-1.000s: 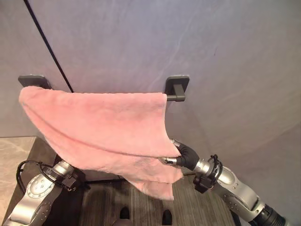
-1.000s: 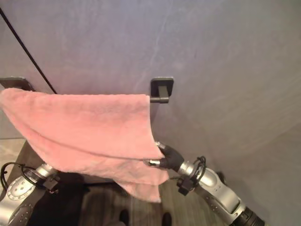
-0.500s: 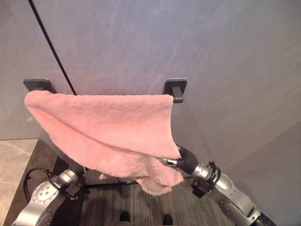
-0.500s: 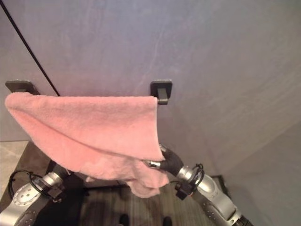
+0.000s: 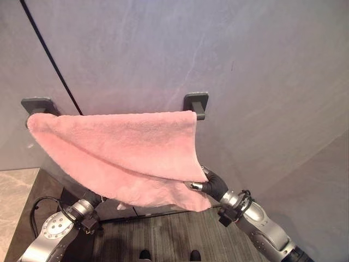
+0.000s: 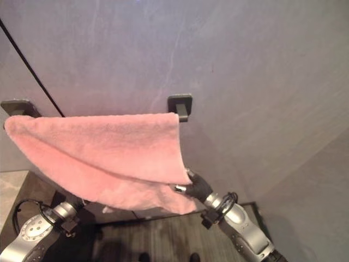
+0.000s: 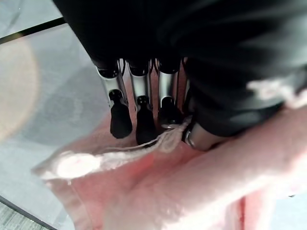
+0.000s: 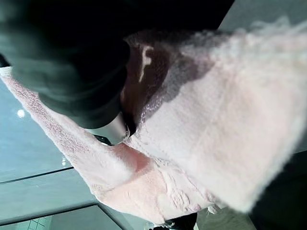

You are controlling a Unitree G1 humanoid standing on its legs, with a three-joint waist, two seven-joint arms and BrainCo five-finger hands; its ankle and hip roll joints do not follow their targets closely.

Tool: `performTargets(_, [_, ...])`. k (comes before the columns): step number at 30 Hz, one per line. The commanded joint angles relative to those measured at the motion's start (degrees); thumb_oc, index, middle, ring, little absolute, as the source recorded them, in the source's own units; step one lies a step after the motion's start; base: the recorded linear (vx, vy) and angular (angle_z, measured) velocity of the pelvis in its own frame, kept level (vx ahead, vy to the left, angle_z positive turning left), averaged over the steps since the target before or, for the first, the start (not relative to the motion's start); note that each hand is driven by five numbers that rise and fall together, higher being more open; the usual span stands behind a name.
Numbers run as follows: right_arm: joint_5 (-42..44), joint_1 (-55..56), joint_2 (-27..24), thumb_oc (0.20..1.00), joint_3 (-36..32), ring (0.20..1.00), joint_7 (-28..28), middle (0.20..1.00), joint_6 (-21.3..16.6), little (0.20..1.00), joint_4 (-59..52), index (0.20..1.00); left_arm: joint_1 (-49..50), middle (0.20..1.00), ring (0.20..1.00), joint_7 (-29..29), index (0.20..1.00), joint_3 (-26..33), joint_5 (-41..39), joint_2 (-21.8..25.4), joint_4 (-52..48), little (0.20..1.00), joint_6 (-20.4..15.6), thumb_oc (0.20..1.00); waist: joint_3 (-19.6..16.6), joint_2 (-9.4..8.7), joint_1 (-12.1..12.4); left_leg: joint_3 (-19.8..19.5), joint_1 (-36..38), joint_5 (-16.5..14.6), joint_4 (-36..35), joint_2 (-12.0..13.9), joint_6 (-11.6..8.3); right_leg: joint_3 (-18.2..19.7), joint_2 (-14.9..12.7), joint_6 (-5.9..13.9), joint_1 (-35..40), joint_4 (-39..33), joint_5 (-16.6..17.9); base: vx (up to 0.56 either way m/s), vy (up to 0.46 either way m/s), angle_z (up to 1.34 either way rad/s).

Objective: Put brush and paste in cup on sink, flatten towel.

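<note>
I've got the pink towel (image 5: 120,147) draped over the dark rail on the grey wall, its fluffy terry pile catching the light. The top edge runs straight between the two dark square wall brackets (image 5: 196,102), but the lower part sags in a slanted fold, dropping towards my right side. My right hand (image 5: 210,184) sits at the towel's lower right corner; from the head view I see its dark ribbed cover and a silver fingertip against the cloth. In its own wrist view the nubby fabric wraps over the hand, so I cannot tell how those fingers stand. My left hand (image 7: 144,120) is under the towel's lower left part, its dark-tipped fingers curled with the thumb, pinching a thin hemmed edge of the towel. Below is striped dark flooring (image 5: 174,240).
</note>
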Motion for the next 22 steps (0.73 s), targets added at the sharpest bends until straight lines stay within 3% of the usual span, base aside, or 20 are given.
performTargets(1, [0.8,-1.9,2.2,0.200,0.1,0.200,-0.6,0.200,-3.2,0.200,-1.2,0.200,-4.4,0.200,0.200,1.4,0.200,-1.8,3.3,-0.3,1.3,0.200,-2.3,0.200,-1.6,-0.67,-0.1,-2.7,1.4,-2.4,0.6,-0.7,1.13,0.5,-4.2,4.39,-1.1,0.8,1.5,0.01,0.001,-0.03])
performTargets(3, [1.5,-1.9,2.5,0.228,0.3,0.228,-0.3,0.228,-3.3,0.228,-0.7,0.228,-4.4,0.200,0.200,1.6,0.200,-1.7,3.6,-0.7,1.3,0.200,-2.4,0.200,-1.5,-0.68,-0.1,-2.6,1.5,-2.4,0.6,-0.7,1.11,0.6,-4.2,4.40,-1.0,0.8,1.5,0.01,0.003,-0.06])
performTargets(4, [1.6,-1.7,2.8,0.454,0.2,0.454,-0.5,0.454,-3.3,0.454,0.0,0.454,-4.2,0.200,0.200,1.9,0.200,-1.8,3.4,-1.4,1.9,0.200,-2.3,0.200,-1.6,-0.66,-0.2,-2.6,1.6,-2.5,0.6,-0.7,1.11,0.6,-4.2,4.43,-1.0,0.8,1.5,0.01,0.009,-0.11])
performTargets(5, [1.5,-1.3,3.3,1.000,0.1,1.000,-1.2,1.000,-3.1,1.000,0.9,1.000,-4.4,0.683,0.683,3.1,0.683,-2.1,5.8,-2.3,4.2,0.683,-2.1,0.683,-1.7,-0.51,-0.3,-2.4,1.8,-2.6,0.6,-0.7,1.11,0.8,-4.1,4.44,-1.0,0.7,1.5,0.01,0.009,-0.10])
performTargets(6, [1.5,-1.3,3.3,1.000,0.0,1.000,-1.2,1.000,-3.1,1.000,0.9,1.000,-4.4,0.922,0.922,3.1,0.922,-2.1,5.8,-2.3,4.2,0.922,-2.1,0.922,-1.7,-0.51,-0.3,-2.4,1.8,-2.6,0.6,-0.7,1.11,0.8,-4.1,4.44,-1.0,0.7,1.5,0.00,0.008,-0.09])
performTargets(7, [0.9,-1.3,3.7,1.000,0.0,1.000,-1.9,1.000,-2.8,1.000,2.2,1.000,-4.5,1.000,1.000,4.2,1.000,-2.4,8.8,-2.4,5.7,1.000,-2.0,1.000,-1.7,-0.46,-0.3,-2.3,1.8,-2.6,0.6,-0.7,1.13,0.9,-4.1,4.47,-1.0,0.7,1.6,-0.01,0.000,-0.04])
performTargets(13, [-2.6,-0.9,5.4,1.000,-0.8,1.000,-3.8,1.000,-1.8,1.000,8.9,1.000,-3.8,1.000,1.000,6.4,1.000,-2.2,18.9,-4.5,12.6,1.000,-0.7,1.000,-1.7,-0.27,-0.4,-1.6,2.1,-2.7,0.6,-0.5,1.15,1.5,-3.8,4.49,-1.1,0.4,1.7,-0.01,-0.001,-0.02])
performTargets(14, [-4.4,-0.3,6.2,1.000,-1.7,1.000,-4.9,1.000,-1.6,1.000,12.9,1.000,-3.3,1.000,1.000,7.6,1.000,-1.8,23.2,-6.3,16.9,1.000,0.4,1.000,-1.8,-0.29,-0.6,-1.4,2.2,-2.8,0.6,-0.4,1.11,1.6,-3.7,4.49,-1.2,0.4,1.8,0.00,0.000,0.00])
performTargets(16, [-5.8,-0.3,6.5,1.000,-2.0,1.000,-5.4,1.000,-1.4,1.000,15.0,1.000,-3.4,1.000,1.000,8.4,1.000,-1.8,24.5,-8.2,20.4,1.000,1.0,1.000,-1.8,-0.24,-0.8,-1.3,2.2,-2.7,0.6,-0.3,1.07,1.7,-3.7,4.47,-1.3,0.4,1.9,0.00,0.000,0.00])
performTargets(18, [-10.6,-0.3,7.9,1.000,-3.3,1.000,-7.9,1.000,-0.8,1.000,24.3,1.000,-4.1,1.000,1.000,11.6,1.000,-1.6,29.5,-13.7,29.2,1.000,2.2,1.000,-1.9,-0.28,-1.0,-1.1,1.9,-2.6,0.6,-0.1,0.91,1.7,-3.6,4.45,-1.7,0.3,2.0,-0.02,-0.016,-0.04])
performTargets(19, [-10.6,-0.3,7.9,1.000,-3.3,1.000,-7.9,1.000,-0.8,1.000,24.3,1.000,-4.2,1.000,1.000,11.6,1.000,-1.6,29.5,-13.8,29.2,1.000,2.2,1.000,-1.9,-0.27,-1.0,-1.1,1.9,-2.6,0.6,-0.1,0.90,1.7,-3.6,4.44,-1.7,0.3,2.0,-0.03,-0.012,-0.05])
performTargets(22, [-19.0,-0.3,8.2,1.000,-4.6,1.000,-12.3,1.000,-0.5,1.000,34.3,1.000,-7.3,1.000,1.000,16.0,1.000,-2.5,33.0,-19.9,42.2,1.000,3.0,1.000,-2.0,-0.06,-1.7,-1.3,0.9,-2.1,0.6,0.0,0.64,1.6,-3.4,4.36,-2.2,0.2,2.3,-0.03,-0.015,-0.01])
